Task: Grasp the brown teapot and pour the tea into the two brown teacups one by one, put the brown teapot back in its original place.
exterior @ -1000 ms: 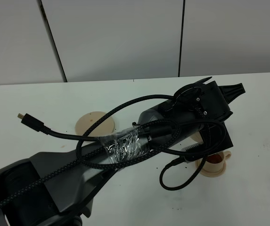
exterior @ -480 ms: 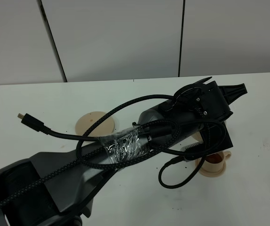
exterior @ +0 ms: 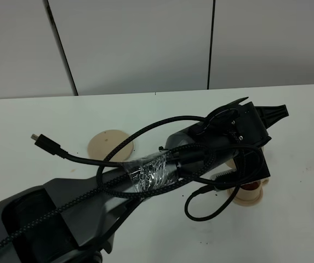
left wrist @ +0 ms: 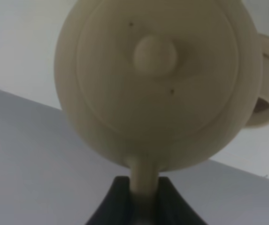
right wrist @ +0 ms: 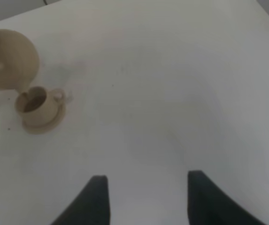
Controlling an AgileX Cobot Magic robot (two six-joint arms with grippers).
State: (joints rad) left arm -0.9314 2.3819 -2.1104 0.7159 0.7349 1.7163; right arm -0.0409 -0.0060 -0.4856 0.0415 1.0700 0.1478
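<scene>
The brown teapot [left wrist: 155,70] fills the left wrist view, lid and knob facing the camera. My left gripper [left wrist: 143,194] is shut on its loop handle. In the right wrist view the brown teapot [right wrist: 7,58] hangs tilted just above a teacup [right wrist: 34,103] that holds brown tea and stands on its small saucer. From the high camera my left arm [exterior: 239,131] hides the teapot; the filled teacup [exterior: 251,188] peeks out beneath it. Another teacup [left wrist: 265,89] shows beside the pot. The wide saucer [exterior: 108,145] lies bare. My right gripper [right wrist: 146,197] is open over bare table.
A black cable with a loose plug [exterior: 46,143] loops off the left arm over the table. The white table [exterior: 299,164] runs back to a grey panelled wall [exterior: 146,44].
The left arm has shifted slightly right and down with the teapot, covering more of the filled teacup. Its loose cable plug swung a little to the right.
</scene>
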